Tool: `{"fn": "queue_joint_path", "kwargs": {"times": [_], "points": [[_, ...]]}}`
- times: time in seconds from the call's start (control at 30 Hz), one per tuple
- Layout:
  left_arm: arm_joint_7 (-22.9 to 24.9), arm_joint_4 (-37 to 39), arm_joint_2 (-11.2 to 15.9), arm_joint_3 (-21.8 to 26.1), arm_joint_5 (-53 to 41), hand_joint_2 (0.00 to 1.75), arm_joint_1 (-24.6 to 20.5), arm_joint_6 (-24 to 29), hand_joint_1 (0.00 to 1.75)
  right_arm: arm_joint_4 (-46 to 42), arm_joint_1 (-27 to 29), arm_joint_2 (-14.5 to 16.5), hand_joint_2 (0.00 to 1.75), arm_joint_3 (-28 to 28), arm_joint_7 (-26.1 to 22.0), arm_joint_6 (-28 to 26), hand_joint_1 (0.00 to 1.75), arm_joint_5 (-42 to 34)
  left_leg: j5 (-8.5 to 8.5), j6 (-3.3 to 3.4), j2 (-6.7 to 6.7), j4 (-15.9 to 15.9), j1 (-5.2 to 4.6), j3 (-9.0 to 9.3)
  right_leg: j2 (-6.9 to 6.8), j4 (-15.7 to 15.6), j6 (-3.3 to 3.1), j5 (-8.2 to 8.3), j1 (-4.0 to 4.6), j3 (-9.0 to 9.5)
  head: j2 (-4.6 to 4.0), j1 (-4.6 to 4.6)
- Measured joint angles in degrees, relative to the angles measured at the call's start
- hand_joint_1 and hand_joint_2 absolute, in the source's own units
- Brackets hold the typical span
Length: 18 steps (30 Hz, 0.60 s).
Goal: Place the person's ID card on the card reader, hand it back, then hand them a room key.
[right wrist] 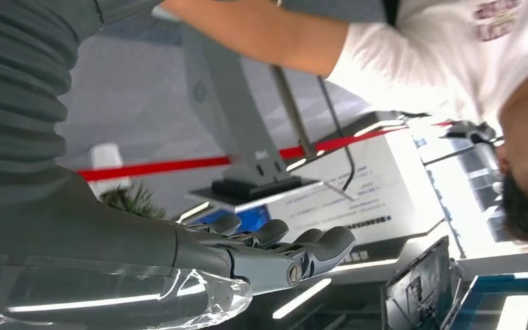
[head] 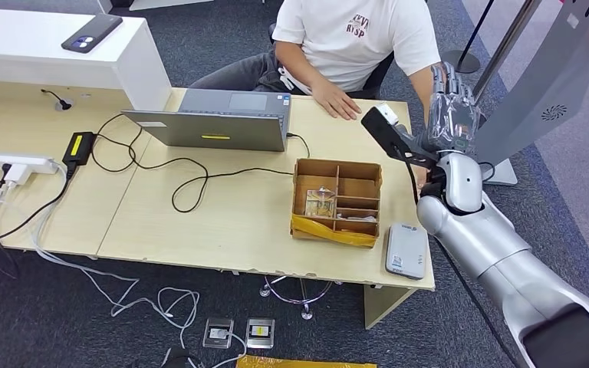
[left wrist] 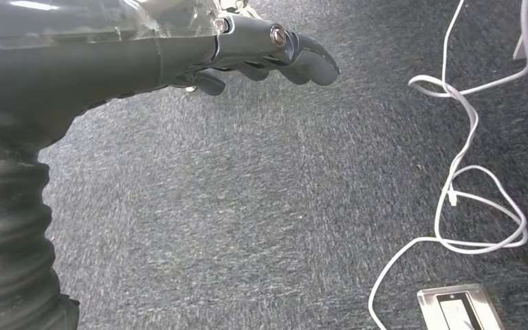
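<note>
The right hand (head: 451, 103) is raised at the frame's upper right beside the person (head: 353, 38), fingers straight and empty. Left hand (left wrist: 247, 48) hangs over carpet, holding nothing. The reader (head: 406, 250) lies lower right, beside the box (head: 336, 202).

bare tabletop (head: 222, 222) between laptop (head: 215, 119), cardboard box (head: 336, 201) and card reader (head: 406, 250)

left robot hand (left wrist: 261, 51): empty, fingers loosely curled | grey carpet (left wrist: 247, 206) | white cable (left wrist: 467, 179) | floor socket (left wrist: 460, 309)
</note>
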Motion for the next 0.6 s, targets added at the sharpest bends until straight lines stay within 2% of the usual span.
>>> {"fn": "queue_joint_path", "kwargs": {"times": [0.1,0.2,0.4,0.6], "points": [[0.20,0.00,0.00,-0.21,0.93,1.75,0.15,0.00,0.00,-5.97,3.69,-0.50,1.75,-0.92,-4.02,-2.00,0.00,-6.03,0.00,0.00,0.04,0.00,0.01,0.03,0.05,0.00,0.00,0.00,0.01,0.00,0.00,-0.01],[0.22,0.00,0.00,-0.21,1.68,1.75,0.28,0.00,0.00,-15.57,8.88,-1.61,1.75,-1.35,-5.94,-1.77,0.00,-9.20,-0.04,-0.04,0.05,0.00,0.02,0.03,0.06,0.00,-0.01,-0.01,0.03,-0.02,0.00,-0.02],[0.22,-0.01,-0.01,-0.20,2.06,1.75,0.38,0.00,0.00,-31.12,16.64,-4.16,1.75,-1.39,-6.05,1.13,0.00,-9.65,-0.07,-0.07,0.13,-0.01,0.01,0.03,0.08,-0.02,-0.02,-0.02,0.02,-0.03,0.00,-0.02],[0.22,-0.26,-0.07,-0.13,1.91,1.75,0.41,0.00,0.00,-40.43,21.44,-6.89,1.75,-1.14,-6.04,6.99,0.00,-8.44,-0.08,-0.08,0.23,-0.01,0.01,0.06,0.11,-0.03,-0.02,-0.01,0.02,-0.02,0.00,-0.02]]}}
